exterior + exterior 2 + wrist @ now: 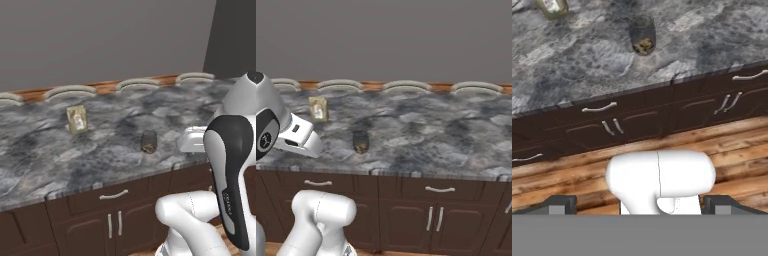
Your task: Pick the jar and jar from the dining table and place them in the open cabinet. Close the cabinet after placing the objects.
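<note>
dark stone, dark wood

the table (45, 155) top is grey-black marbled stone; its drawer fronts are dark brown with silver handles. the small jar (148, 142), centre frame, is dark glass with yellowish bits. the carton (77, 119) is tan. the floor (572, 172) is striped orange-brown wood.

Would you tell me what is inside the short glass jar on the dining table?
The short glass jar holds yellowish bits at its bottom; what they are is too small to tell.

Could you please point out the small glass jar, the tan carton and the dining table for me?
small glass jar (148, 142): left base view, on the middle of its glass wall.
tan carton (318, 108): right base view, on its front face.
dining table (446, 135): right base view, on bare marbled top.
</note>
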